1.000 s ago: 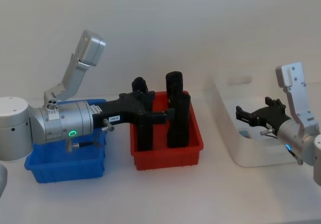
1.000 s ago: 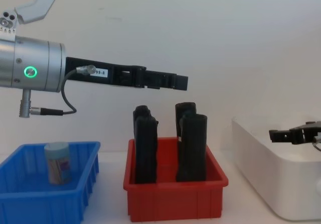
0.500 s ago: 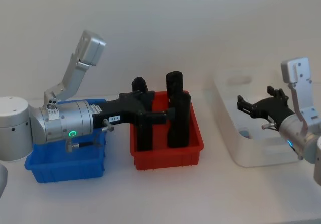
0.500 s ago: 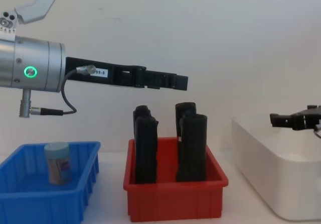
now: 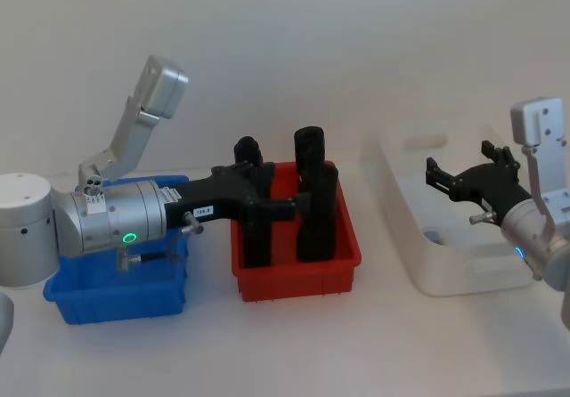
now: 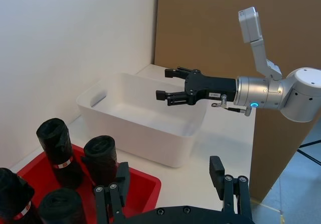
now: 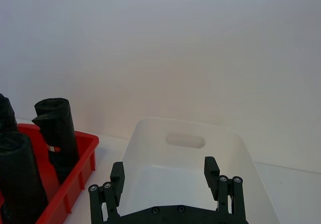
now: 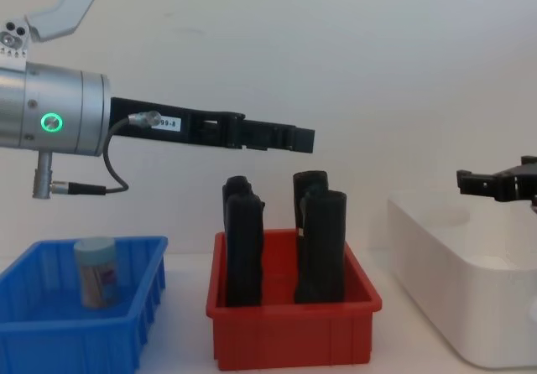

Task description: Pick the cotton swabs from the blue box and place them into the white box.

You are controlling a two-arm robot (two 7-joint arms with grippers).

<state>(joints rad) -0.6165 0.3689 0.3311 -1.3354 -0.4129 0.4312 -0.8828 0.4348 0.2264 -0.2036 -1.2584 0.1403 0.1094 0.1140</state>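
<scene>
Rising since a second ago, the right gripper (image 5: 438,176) is now hanging clear above the white box (image 5: 445,281), at about 3 o'clock in the head view. It was lower over the tub before. Its two black jaws are spread wide and are carrying nothing, as the left wrist view is also showing (image 6: 164,83). That probably means a drop has just finished. A small teal patch low inside the tub may be a delivered jar, but it is too small to be sure.

The left gripper (image 5: 276,188) is hovering unmoved near the centre, above the red bin (image 5: 298,277), also released and empty. It is likely waiting its turn there, with its silver forearm stretching over the blue box (image 5: 116,303) at 8 o'clock.

One jar of cotton swabs (image 8: 96,271) is standing upright in the blue box. It is a clear cylinder with a pale teal lid and a pinkish label. The blue box is ribbed plastic. The white box is glossy and thick-walled, with rounded corners and an oval handle slot. Four black rolls (image 5: 309,148), crinkly and upright, are crowding the red bin.
</scene>
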